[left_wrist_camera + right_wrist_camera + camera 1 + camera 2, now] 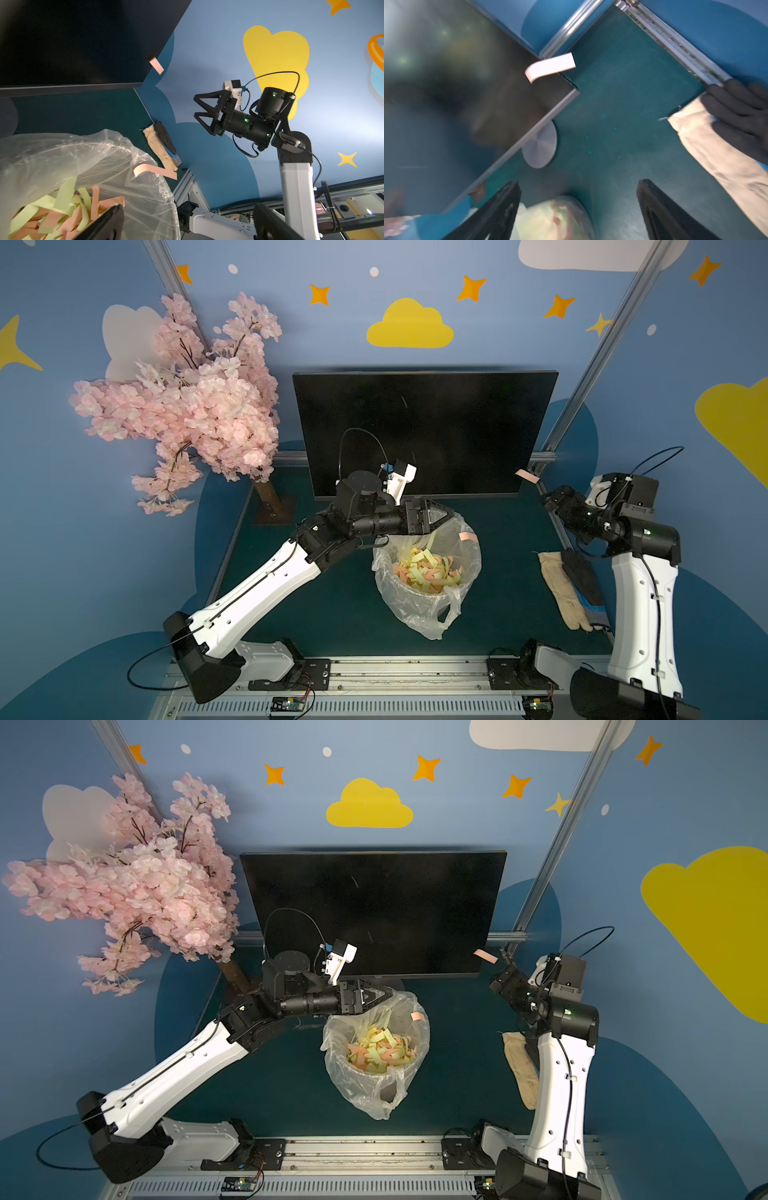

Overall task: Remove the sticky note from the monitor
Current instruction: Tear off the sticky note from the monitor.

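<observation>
Right pincer [194, 106] spread, apart from sticky note [156, 65] on monitor [72, 41] corner.

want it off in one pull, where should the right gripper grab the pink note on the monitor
Probably pinch the free flap of the pink sticky note, jutting past the edge of the monitor, from the side of the right gripper; only its other end is stuck.

White links [266, 585], blk joints [361, 499], cables [278, 72]; green LEDs [245, 120] prob.

monitor [424, 427]: black, upright | sticky note [527, 476]: pink, lower-right corner
</observation>
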`<state>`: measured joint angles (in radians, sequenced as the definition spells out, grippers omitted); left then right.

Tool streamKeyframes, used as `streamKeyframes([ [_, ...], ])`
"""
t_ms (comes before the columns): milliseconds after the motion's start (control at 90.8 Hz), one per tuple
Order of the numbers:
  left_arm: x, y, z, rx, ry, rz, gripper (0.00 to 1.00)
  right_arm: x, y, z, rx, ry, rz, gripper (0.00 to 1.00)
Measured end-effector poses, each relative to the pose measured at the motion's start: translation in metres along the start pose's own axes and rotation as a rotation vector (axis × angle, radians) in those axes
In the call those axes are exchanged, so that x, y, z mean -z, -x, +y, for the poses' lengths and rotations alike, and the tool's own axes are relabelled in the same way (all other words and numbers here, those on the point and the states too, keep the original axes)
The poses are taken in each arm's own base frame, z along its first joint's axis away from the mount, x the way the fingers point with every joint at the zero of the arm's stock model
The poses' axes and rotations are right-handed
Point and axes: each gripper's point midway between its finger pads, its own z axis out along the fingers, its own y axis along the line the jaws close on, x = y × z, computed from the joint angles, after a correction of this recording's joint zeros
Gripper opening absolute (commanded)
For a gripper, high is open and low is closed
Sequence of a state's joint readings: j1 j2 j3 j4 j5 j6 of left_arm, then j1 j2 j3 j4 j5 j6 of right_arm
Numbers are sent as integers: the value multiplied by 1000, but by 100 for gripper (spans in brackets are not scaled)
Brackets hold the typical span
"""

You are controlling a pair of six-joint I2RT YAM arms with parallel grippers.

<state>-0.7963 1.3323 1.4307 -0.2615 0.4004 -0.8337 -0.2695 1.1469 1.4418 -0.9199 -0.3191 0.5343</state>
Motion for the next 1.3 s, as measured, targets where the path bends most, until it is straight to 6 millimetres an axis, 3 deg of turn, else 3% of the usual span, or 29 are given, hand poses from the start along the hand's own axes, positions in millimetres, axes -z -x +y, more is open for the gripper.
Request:
streamKeyframes([
  [330, -25, -2, -3, -4, -37, 45, 100, -44, 46, -5, -200, 180, -35, 69],
  [507, -28, 1, -8, -10, -55, 47, 100, -68, 56, -10, -267, 242, -6, 67],
  [958, -36, 2, -8, -14, -73, 57, 100, -115, 47, 1, -276, 362, 142, 66],
  [1299, -35, 5, -8, -16, -77, 51, 100, -123, 42, 19, -242, 391, 176, 61],
])
